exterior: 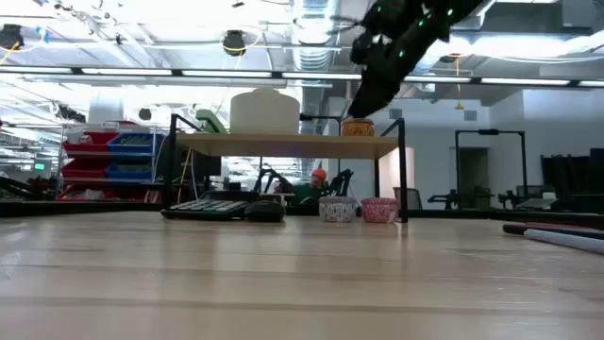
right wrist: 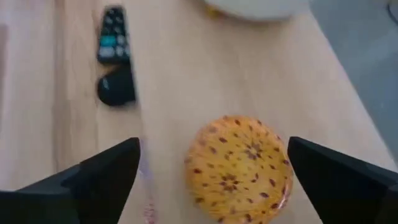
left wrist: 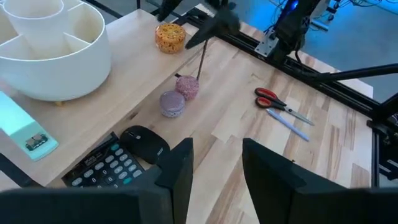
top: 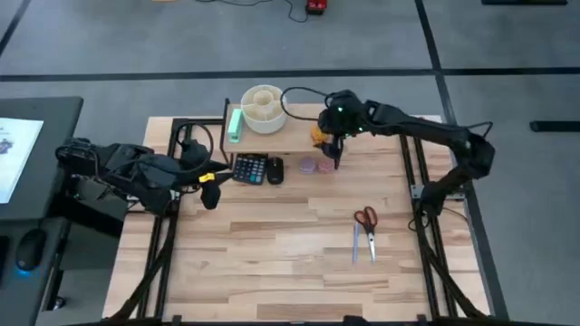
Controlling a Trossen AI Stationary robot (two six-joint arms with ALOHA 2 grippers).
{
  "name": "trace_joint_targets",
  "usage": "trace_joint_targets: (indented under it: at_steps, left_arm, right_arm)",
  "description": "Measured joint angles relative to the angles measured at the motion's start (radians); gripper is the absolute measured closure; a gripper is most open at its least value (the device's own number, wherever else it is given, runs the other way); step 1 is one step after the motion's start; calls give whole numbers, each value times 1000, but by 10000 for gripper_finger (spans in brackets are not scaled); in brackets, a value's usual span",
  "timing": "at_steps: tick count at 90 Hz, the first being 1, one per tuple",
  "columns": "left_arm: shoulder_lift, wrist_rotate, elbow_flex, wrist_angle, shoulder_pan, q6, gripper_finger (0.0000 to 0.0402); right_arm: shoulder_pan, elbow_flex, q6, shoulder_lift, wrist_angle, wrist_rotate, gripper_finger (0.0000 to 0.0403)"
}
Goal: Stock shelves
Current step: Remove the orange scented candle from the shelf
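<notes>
Right gripper point(right wrist: 214, 171) spread wide above speckled orange tub point(right wrist: 238, 168) on shelf point(top: 294, 136), left gripper point(left wrist: 214, 165) parted at table's 9 o'clock.

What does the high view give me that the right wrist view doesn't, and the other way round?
Only the high view shows the scissors, a pen, the green box, the two small cups and the left pincer waiting at the table's left. Only the right wrist view shows the right pincer open around the speckled orange jar. Both show the shelf, the white divided bowl, calculator and mouse.
</notes>
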Motion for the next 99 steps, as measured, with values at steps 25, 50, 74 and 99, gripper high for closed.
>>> trace_joint_targets:
  at_steps: [25,50,74,99]
  left_arm:
    - [0,4,0,1,0,0,286]
    - [0,12,0,0,0,0,286]
    - [0,31,0,-1,0,0,286]
    - [0,34,0,-1,0,0,286]
  right_arm:
    - [-17,0,0,26,2,22,5]
    - [-37,0,71,44,-8,12,45]
    - [-15,2,74,85,2,-14,110]
    - [15,59,78,72,-46,36,122]
